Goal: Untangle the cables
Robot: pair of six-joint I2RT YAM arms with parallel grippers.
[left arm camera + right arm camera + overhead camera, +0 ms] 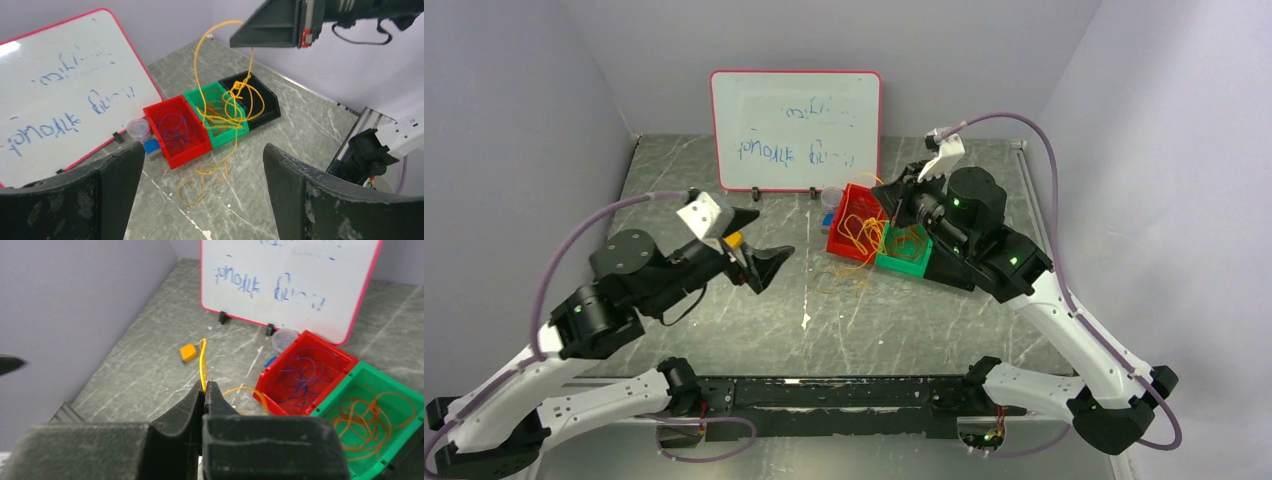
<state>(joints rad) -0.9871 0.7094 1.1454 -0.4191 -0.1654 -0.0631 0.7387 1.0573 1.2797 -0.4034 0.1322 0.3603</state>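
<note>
Thin yellow cables [227, 107] hang in a knotted bunch from my right gripper [888, 208]. They drape over the green bin [215, 131] and trail in loops onto the table [202, 182]. In the right wrist view my right gripper [205, 386] is shut on one yellow strand [202, 360]. Dark purple cables [305, 377] lie in the red bin [841, 243]. Orange cables [372, 415] lie in the green bin. My left gripper [764, 240] is open and empty, left of the bins, above the table; its fingers [300, 185] frame the yellow loops.
A whiteboard [794, 128] stands at the back. A black bin [267, 102] sits beside the green one. A small clear cup [138, 129] and a blue block [151, 147] sit by the red bin. An orange block [188, 353] lies on the table.
</note>
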